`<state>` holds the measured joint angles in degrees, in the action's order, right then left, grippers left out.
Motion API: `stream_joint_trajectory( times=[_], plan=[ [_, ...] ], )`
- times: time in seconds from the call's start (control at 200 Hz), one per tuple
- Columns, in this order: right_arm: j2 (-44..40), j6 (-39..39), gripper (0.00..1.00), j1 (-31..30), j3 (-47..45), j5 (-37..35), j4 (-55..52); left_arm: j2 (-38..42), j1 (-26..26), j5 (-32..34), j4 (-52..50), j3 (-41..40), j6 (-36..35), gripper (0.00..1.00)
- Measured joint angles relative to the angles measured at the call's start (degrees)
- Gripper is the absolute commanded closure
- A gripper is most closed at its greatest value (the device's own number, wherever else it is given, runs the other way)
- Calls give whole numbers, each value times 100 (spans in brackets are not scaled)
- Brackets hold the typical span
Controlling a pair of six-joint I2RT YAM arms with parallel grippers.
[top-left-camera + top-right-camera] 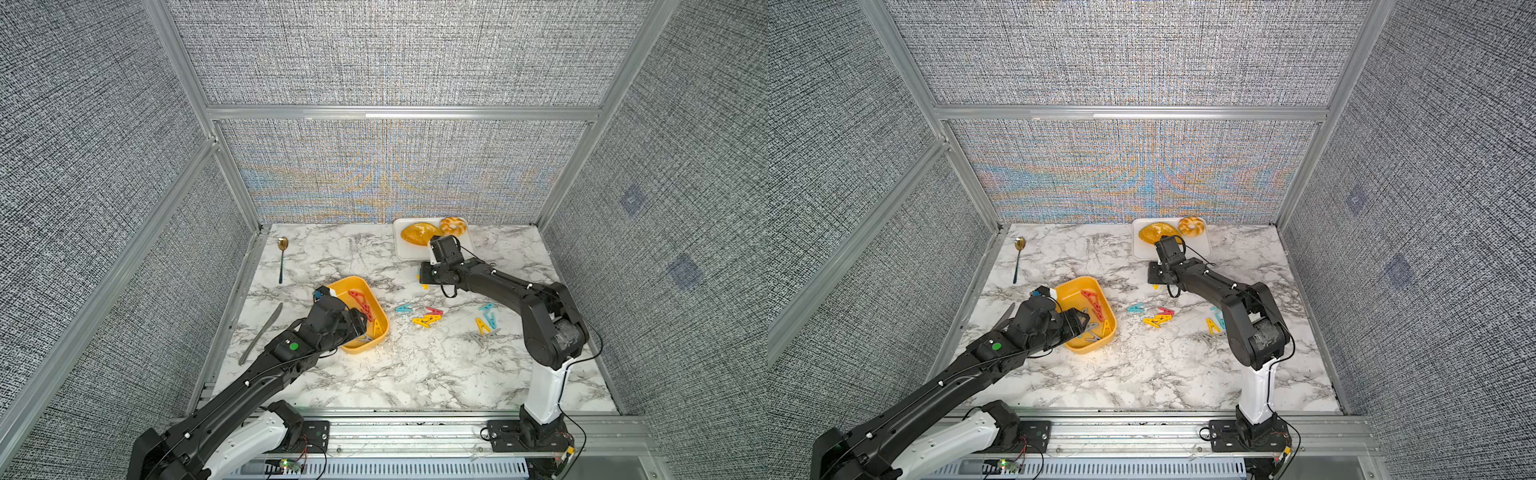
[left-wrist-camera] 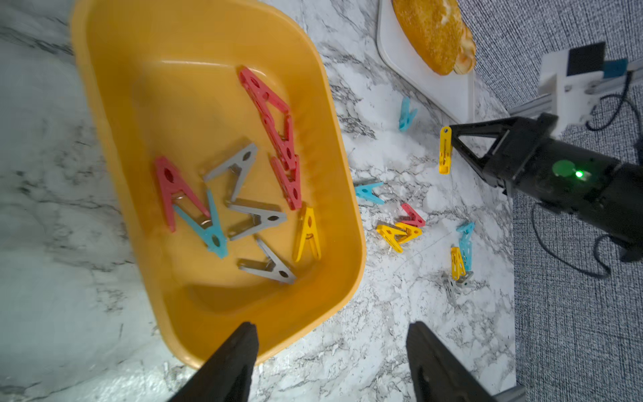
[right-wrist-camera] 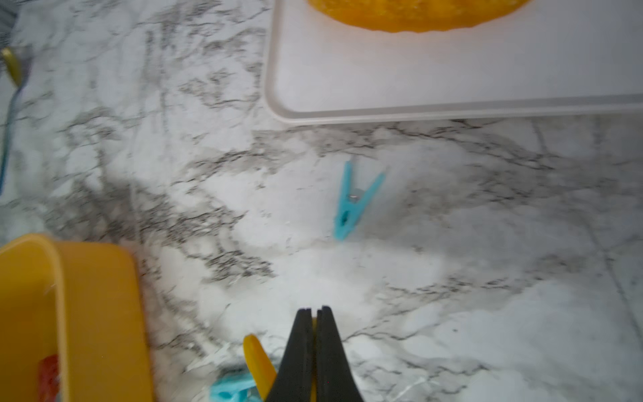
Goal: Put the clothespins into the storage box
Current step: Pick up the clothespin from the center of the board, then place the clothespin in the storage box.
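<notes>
**Top views, then the wrists: one yellow pin gripped, drop into the box pending**

In both top views: shows the storage box on the marble worktop, with the left hand over its near end. Puts the right hand well off to the box's right, toward the white tray. Leaves loose clothespins scattered on the worktop right of the box. Too small from up here to read either hand's jaws.

Left wrist view: looks down into the box at roughly nine pins already in, red, grey, teal and yellow. Shows the left hand with jaws standing apart and nothing between them, at the box's near rim. Catches, beyond the box's right wall, the right hand pinched on a yellow clothespin. Cannot tell whether that pin hangs clear of the worktop.

Right wrist view: confirms jaws pressed together with a sliver of yellow between them. Shows a teal clothespin lying farther from the box, near the tray. Blurred throughout; cuts the box off at the frame edge.

Judged step: carrying the gripped pin. Calls next for a lift, a swing across to the box over its right wall, then a release above the pins inside. Calls also for keeping the left hand out of that path.
</notes>
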<state>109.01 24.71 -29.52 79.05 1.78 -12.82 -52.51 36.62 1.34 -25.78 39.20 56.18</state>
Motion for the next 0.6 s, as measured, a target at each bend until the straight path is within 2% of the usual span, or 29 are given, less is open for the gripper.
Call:
stream_joint_trajectory(
  times=[0.18, 0.32, 0.445, 0.6],
  plan=[
    [-173, -44, 98, -822, 385, 376, 68, 131, -391, -39, -315, 35, -87, 27],
    [70, -61, 88, -1331, 870, 643, 57, 216, -470, -46, -507, 39, -107, 27],
    [315, -81, 77, -1410, 1178, 745, 9, 409, -490, -46, -566, -59, -94, 26],
    [229, -122, 69, -1362, 1126, 752, -66, 442, -498, -52, -610, -74, -61, 26]
  ],
)
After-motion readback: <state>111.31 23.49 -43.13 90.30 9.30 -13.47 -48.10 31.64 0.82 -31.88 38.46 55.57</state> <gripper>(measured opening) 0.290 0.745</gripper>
